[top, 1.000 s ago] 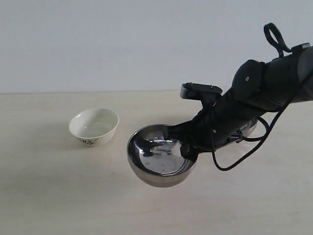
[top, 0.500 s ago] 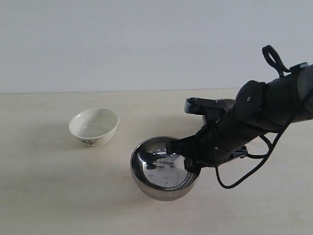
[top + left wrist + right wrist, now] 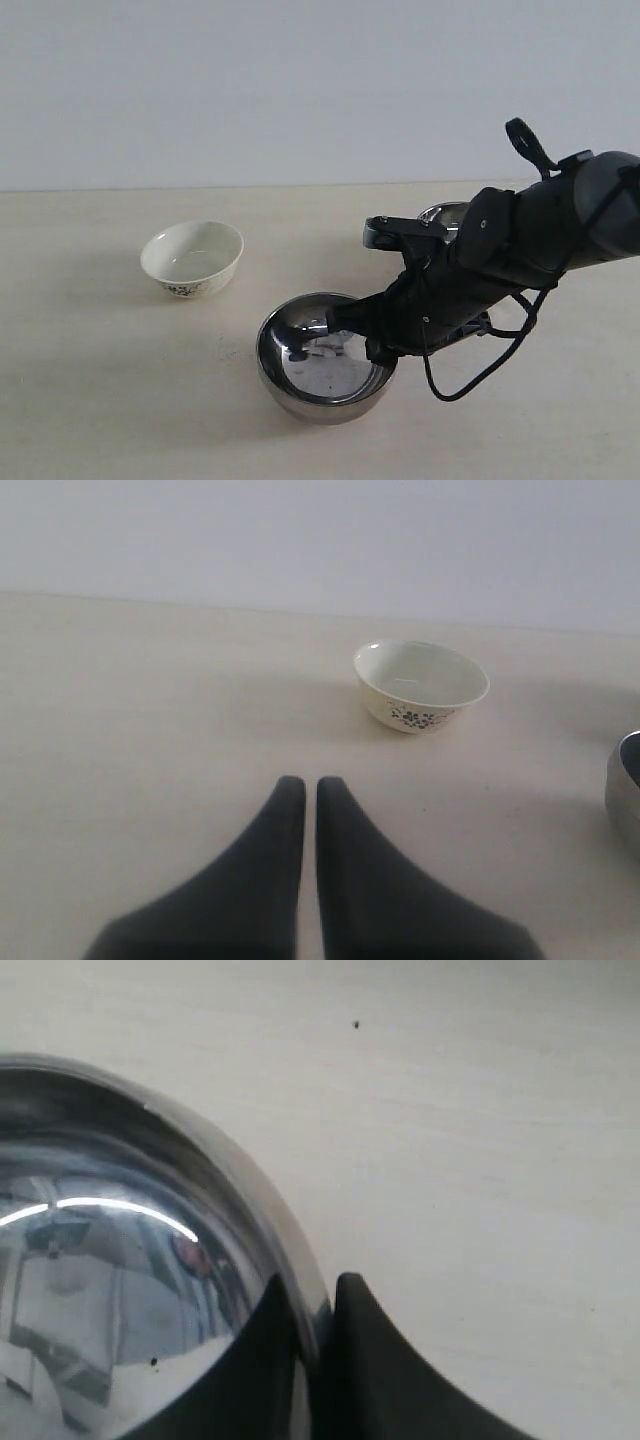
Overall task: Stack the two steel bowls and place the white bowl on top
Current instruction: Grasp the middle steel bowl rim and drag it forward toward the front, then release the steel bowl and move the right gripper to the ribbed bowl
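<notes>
Front steel bowl (image 3: 315, 365) now sits low at centre-front of the worktop (image 3: 100, 400). A sec ago it hung higher and tipped, mouth toward the camera. It has since come down and a bit left, and the rim looks nearer level. Base is at or just off the surface; can't tell which, shadow is tight under it.

Right fingers (image 3: 365, 1370) are pinched on its rim, one inside and one outside, nearly closed with only the thin steel wall between them. No sign of release.

Rear steel bowl (image 3: 443, 212) — hidden behind the right arm (image 3: 500, 250) a sec ago, part of its rim now shows past the arm, well apart from the held one. So the two are not stacked yet.

White bowl (image 3: 193, 257) is upright to the left, untouched, same spot as before.

Left fingers (image 3: 270, 880) are all but together, only a slit between, holding nothing, aimed across bare worktop toward the white bowl.

Read: prob. setting this bowl down as the base, w/ the rear one to go in next — then white on top. Task is early; no nesting done.
</notes>
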Controlling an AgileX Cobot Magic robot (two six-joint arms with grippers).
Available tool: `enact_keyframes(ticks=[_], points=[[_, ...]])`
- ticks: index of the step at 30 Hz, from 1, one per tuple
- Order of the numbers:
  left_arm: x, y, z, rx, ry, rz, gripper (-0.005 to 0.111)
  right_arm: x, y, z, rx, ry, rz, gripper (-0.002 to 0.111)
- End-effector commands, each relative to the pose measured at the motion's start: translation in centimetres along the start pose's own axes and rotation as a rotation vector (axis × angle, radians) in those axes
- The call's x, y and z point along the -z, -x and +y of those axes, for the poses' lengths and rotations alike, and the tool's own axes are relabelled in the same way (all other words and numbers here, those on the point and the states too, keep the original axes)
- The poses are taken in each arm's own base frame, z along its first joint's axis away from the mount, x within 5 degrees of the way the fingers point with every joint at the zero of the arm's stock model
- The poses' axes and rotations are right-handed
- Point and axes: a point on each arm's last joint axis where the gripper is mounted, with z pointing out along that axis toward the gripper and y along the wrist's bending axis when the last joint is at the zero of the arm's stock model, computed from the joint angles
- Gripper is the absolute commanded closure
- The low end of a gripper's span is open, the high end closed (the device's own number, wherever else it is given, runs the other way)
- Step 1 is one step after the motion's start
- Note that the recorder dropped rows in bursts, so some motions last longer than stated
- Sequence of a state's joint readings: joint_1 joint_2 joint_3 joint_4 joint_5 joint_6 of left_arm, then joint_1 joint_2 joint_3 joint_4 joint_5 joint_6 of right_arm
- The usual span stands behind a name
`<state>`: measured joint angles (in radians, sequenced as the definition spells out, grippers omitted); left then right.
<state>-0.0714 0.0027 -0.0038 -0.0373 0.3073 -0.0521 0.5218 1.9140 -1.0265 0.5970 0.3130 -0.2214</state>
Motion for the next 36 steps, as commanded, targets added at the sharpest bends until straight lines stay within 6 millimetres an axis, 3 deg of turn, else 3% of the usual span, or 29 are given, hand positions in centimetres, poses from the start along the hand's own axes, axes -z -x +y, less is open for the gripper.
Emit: enact_keyframes(ticks=[1,9,22,27,29,33,36], points=[[0.0,-0.1,0.0,0.0,0.003,0.001,0.103,-0.3,0.1,-0.2,-0.005,-0.01,-0.015,0.107],[0.0,-0.1,0.0,0.0,0.003,0.001,0.103,-0.3,-0.1,-0.2,-0.005,-0.006,0.001,0.063],[0.0,-0.1,0.0,0.0,0.003,0.001,0.103,0.3,0.5,0.2,0.013,0.005,-0.008,0.065],[0.0,-0.1,0.0,0.0,0.003,0.001,0.103,2.8,1.7,0.6,0.012,0.021,-0.081,0.065],[0.0,-0.1,0.0,0.0,0.003,0.001,0.103,5.2,2.6,0.1,0.011,0.02,-0.138,0.065],[0.0,-0.1,0.0,0.0,0.003,0.001,0.103,10.8,5.3,-3.3,-0.058,0.001,-0.227,0.065],[0.0,-0.1,0.0,0.0,0.003,0.001,0.103,13.2,7.3,-5.3,-0.069,-0.061,-0.229,0.065]])
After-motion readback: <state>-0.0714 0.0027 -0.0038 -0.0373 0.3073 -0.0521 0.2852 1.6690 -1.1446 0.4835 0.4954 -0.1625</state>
